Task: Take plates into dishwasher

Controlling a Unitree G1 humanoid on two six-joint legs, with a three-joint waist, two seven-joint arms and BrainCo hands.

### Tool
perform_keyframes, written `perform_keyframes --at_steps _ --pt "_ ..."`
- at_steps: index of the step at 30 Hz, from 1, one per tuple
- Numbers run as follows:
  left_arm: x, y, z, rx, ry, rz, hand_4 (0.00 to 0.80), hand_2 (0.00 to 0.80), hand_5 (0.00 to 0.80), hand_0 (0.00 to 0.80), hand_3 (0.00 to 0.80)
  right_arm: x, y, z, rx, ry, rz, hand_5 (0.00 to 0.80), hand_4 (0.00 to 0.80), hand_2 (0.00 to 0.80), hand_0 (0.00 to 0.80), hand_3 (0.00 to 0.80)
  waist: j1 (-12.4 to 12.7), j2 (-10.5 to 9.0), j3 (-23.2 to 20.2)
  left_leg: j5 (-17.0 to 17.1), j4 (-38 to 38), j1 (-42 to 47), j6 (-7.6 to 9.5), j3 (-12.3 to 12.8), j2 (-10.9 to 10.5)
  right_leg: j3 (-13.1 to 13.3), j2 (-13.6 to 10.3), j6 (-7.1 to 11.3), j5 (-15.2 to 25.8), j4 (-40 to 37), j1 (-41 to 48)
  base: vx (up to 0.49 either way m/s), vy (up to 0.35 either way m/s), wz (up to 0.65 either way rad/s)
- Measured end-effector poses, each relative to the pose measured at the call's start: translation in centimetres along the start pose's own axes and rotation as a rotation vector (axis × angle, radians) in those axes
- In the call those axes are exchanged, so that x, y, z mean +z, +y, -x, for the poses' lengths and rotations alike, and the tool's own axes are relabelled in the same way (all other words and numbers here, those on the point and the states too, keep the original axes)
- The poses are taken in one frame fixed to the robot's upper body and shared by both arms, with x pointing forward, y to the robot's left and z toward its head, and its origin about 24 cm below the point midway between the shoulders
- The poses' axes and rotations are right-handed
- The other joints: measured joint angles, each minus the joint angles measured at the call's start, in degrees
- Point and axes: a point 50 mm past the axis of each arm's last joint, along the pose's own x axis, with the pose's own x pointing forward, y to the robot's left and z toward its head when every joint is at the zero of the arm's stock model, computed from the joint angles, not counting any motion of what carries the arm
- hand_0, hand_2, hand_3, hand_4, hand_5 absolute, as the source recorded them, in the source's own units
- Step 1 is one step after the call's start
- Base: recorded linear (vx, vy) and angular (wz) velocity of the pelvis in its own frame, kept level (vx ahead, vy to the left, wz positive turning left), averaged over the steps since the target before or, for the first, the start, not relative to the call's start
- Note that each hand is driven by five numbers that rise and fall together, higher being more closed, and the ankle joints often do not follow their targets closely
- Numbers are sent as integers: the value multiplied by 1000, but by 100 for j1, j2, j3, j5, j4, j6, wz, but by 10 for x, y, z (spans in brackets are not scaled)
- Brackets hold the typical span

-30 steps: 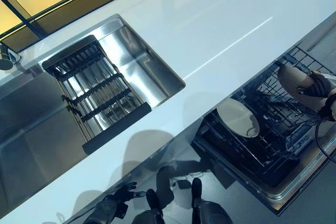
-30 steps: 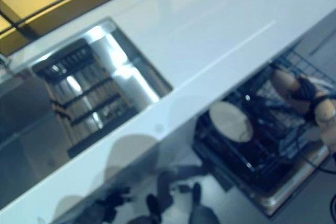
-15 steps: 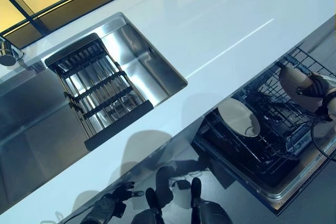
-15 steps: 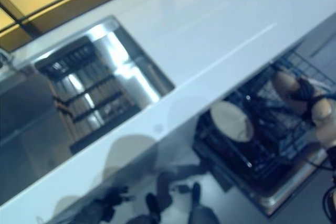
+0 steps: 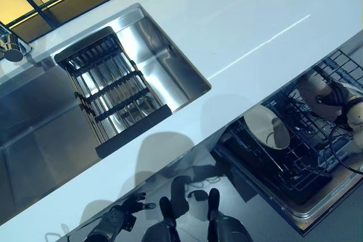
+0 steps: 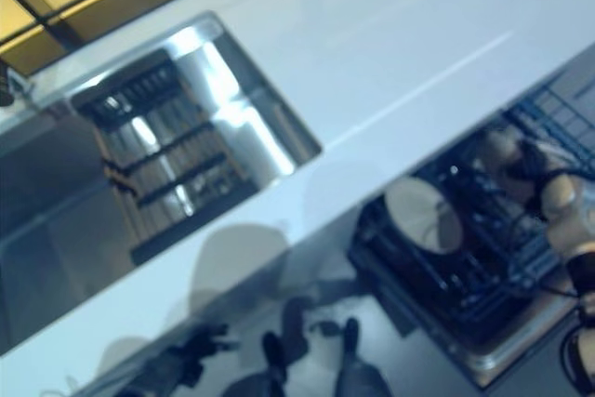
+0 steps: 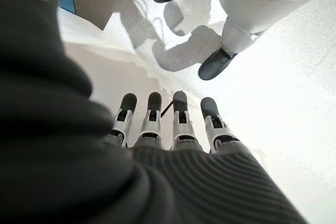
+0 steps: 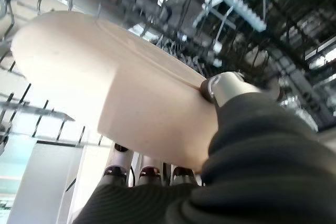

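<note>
My right hand [image 5: 340,96] was down over the dishwasher rack [image 5: 295,157] at about three o'clock of my view, gripping a cream plate [image 8: 110,93]. In its own wrist view my thumb [image 8: 223,87] pressed on the plate's upper face near the rim and my fingers [image 8: 149,174] curled beneath it, so the plate was pinched between them. From my head I saw that plate [image 5: 315,90] tilted above the wire tines at the far end of the rack.

A second plate [image 5: 266,126] already stood on edge in the rack, at about four o'clock, near the one I held but apart from it. The rack sat pulled out just below the edge of the white counter [image 5: 238,21].

My left hand [image 5: 116,219] hung low at about seven o'clock, under the counter edge and well apart from the rack. Its wrist view showed my fingers [image 7: 152,116] straight and relaxed, holding nothing, over a pale speckled floor [image 7: 294,93].

At ten o'clock the steel sink [image 5: 164,55] held a dark drying rack [image 5: 108,92].
</note>
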Motion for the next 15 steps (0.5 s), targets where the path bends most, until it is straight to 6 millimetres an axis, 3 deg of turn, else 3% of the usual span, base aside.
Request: perform_keyframes --at_steps 6,15 --pt "10 1 -2 -4 -28 -12 0 0 0 0 0 -9 -6 -3 -13 60 -20 800 800 800 800 800 84 151 139 35 0 -80 -53 -97 -1 -95 -1 -1 3 2 -32 1 3 7" --pt "16 4 -3 1 -42 -19 0 0 0 0 0 -16 -7 -7 -33 123 -55 800 800 800 800 800 104 138 234 61 0 -191 -86 -151 -25 -134 -6 -2 4 7 -117 0 0 1"
